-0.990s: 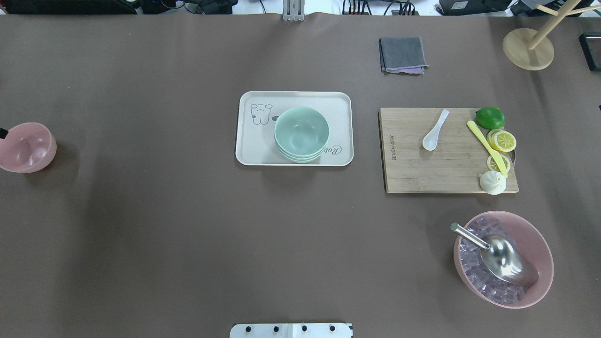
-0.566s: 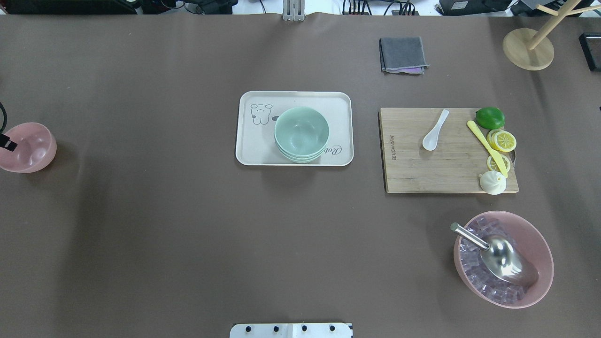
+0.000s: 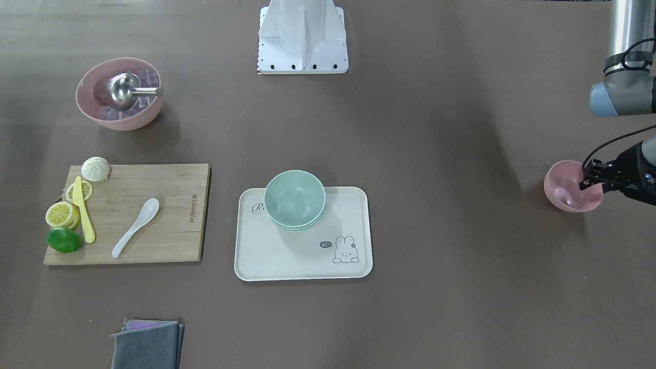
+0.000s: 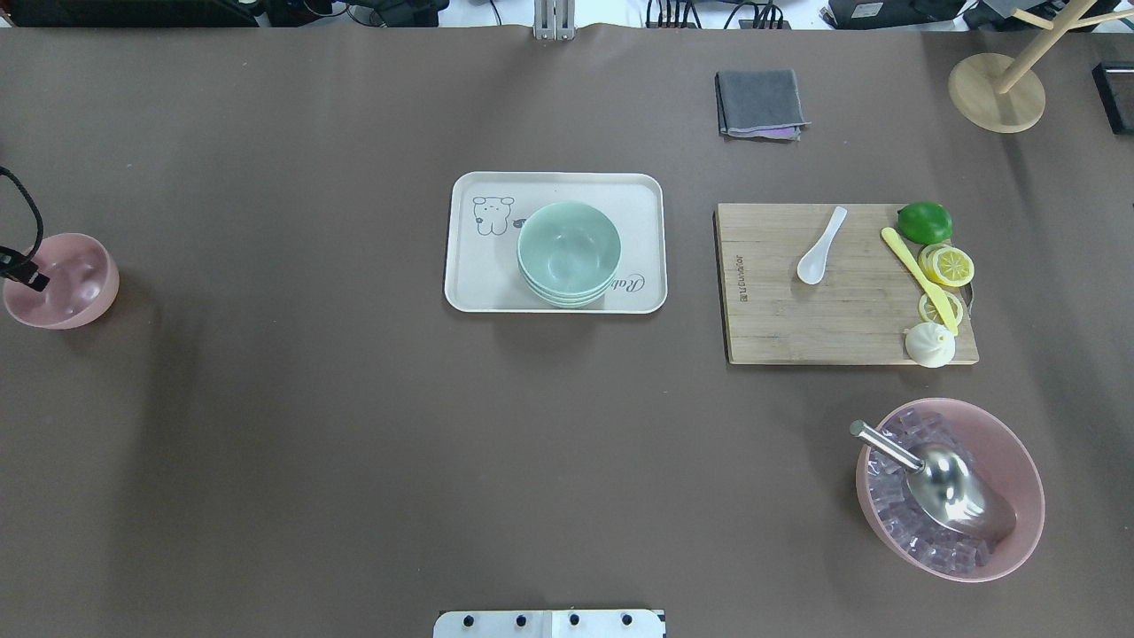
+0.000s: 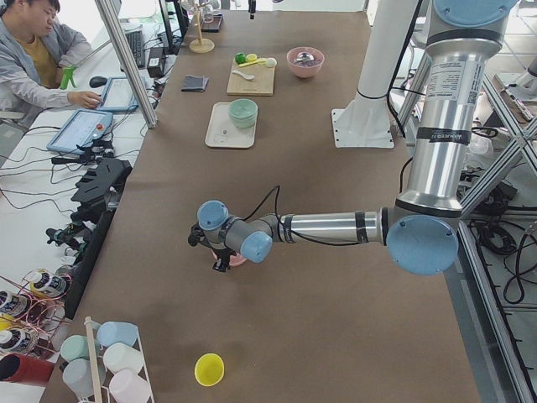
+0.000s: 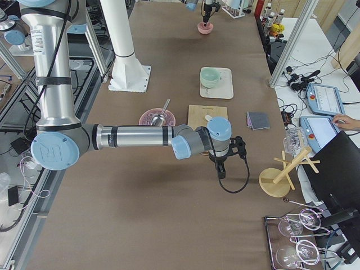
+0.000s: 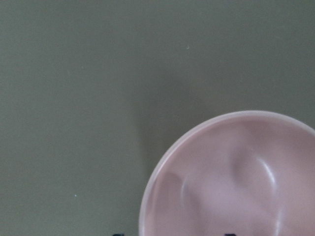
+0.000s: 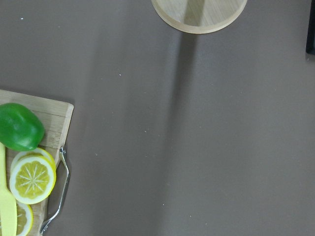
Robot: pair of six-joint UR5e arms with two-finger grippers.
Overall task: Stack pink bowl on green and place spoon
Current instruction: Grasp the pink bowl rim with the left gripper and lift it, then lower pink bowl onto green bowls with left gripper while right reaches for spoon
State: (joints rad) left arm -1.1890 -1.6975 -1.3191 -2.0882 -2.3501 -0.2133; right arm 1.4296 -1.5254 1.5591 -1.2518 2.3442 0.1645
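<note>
The small pink bowl [image 4: 71, 283] sits at the table's far left; it also shows in the front view [image 3: 566, 192] and fills the lower right of the left wrist view [image 7: 231, 177]. My left gripper [image 4: 27, 276] is on its outer rim [image 3: 589, 180], closing on it. The stack of green bowls [image 4: 568, 252] stands on the cream tray [image 4: 478, 283] at the centre. The white spoon [image 4: 819, 248] lies on the wooden cutting board [image 4: 797, 328]. My right gripper [image 6: 219, 169] hangs right of the board, seen only in the exterior left and right views; I cannot tell its state.
The board also holds a lime [image 4: 924, 221], lemon slices, a yellow knife and a white bun. A large pink bowl [image 4: 1019, 478] with ice cubes and a metal scoop stands at the front right. A grey cloth [image 4: 760, 104] and a wooden stand [image 4: 996, 93] lie at the back.
My left gripper came in over the pink bowl's rim, and the bowl has shifted a little to the right with it. Nothing else has moved.
</note>
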